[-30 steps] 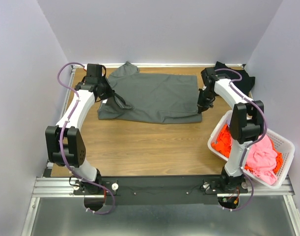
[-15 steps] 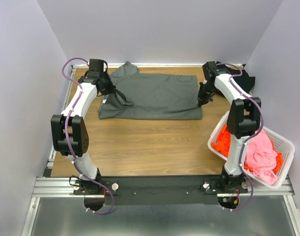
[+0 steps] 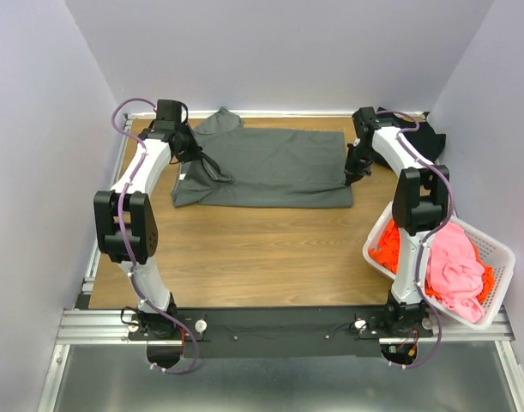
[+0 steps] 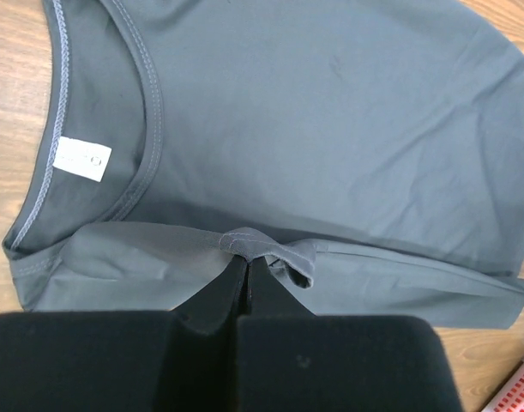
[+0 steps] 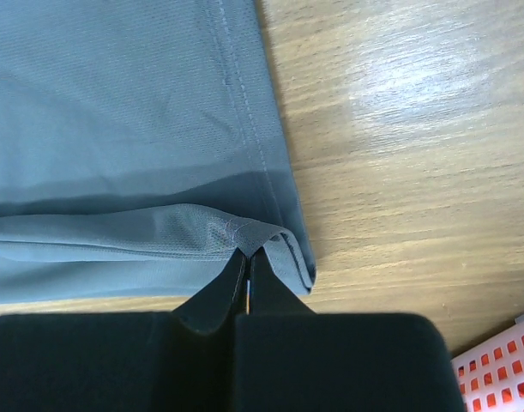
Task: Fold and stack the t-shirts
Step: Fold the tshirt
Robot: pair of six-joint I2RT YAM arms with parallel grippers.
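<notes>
Two grippers, both clamped on the same garment.

1. L gripper (image 4: 247, 257): jaws together on a pinch of the grey shirt (image 3: 279, 163), shoulder end, just beside the collar (image 4: 150, 112) and its white label (image 4: 81, 157). The pinched layer is raised and throws a shadow on the cloth below.
2. R gripper (image 5: 249, 257): jaws together on the hem corner at the opp. end, doubled seam showing, bare table (image 3: 262, 257) just beside it.
3. Grey shirt: spread flat along the table's far edge, collar to L, hem to R.
   - Change over the last sec: both arms have drawn back toward the far edge, taking the near side of the cloth w/ them. The near edge now lies straighter.
   - Reading: lengthwise fold under way, layer not yet laid down or released.
4. Sleeve (image 3: 220, 120): bunched at the shirt's far L. Prob. needs tucking, may lump under the fold.
5. Black shirt (image 3: 420, 133): heaped in the far R corner, behind the R arm, apart from the grey one.
6. Basket (image 3: 502, 283): near R edge, overhanging.
   - Holds an orange shirt (image 3: 386, 249) and a pink shirt (image 3: 459, 266), both crumpled and unfolded.
   - R arm's elbow sits over it, blocking reach-in for now.
</notes>
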